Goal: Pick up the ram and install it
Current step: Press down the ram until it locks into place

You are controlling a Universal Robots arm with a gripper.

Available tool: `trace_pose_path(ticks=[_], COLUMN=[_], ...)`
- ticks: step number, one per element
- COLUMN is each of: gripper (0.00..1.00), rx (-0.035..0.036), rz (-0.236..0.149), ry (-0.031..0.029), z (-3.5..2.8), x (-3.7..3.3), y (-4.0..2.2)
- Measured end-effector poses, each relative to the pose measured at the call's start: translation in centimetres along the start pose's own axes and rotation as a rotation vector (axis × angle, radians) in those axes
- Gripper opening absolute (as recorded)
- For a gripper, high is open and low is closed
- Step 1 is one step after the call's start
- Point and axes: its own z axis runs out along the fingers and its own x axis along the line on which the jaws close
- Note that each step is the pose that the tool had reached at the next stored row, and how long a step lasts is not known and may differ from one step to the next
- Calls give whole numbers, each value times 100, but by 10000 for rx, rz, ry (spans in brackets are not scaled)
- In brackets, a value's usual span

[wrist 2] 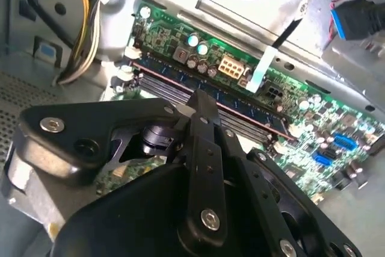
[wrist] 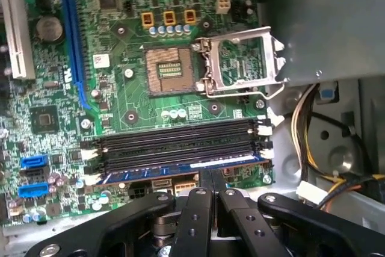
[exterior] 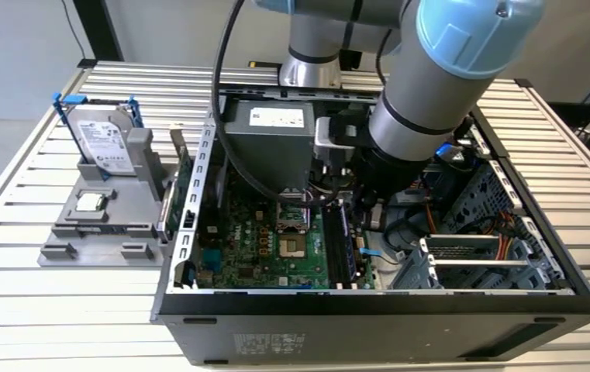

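Note:
The ram (wrist: 180,171) is a dark-blue stick seated in the memory slot nearest my gripper, with white clips at both ends; several black slots (wrist: 174,145) beside it hold nothing. My gripper (wrist: 212,176) is shut, its two black fingertips together at the ram's upper edge near mid-length, touching it or just above it. In the second wrist view the same ram (wrist 2: 246,105) runs across the green motherboard, with the gripper (wrist 2: 201,99) tip against it. From the exterior view the arm reaches down into the open computer case (exterior: 186,225) over the memory slots (exterior: 343,248).
An open CPU socket (wrist: 168,70) with its raised latch frame (wrist: 240,61) lies past the slots. Yellow and black cables (wrist: 307,142) hang beside them. Outside the case, a grey fixture (exterior: 98,232) carries a hard drive (exterior: 103,139) and a CPU chip (exterior: 90,203).

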Motion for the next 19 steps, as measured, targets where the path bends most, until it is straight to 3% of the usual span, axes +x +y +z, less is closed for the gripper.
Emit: trace_pose_path(ticks=[4,13,17,18,19], gripper=[0,0,0,0,0], rx=[-19,-22,-19,-10,-11], rz=[-123,-124,-98,-77,-73], ry=[7,21,41,67,56], z=[64,196,256,252,221], x=[63,274,292,289,284], y=[-24,-59,-53,-31,-24])
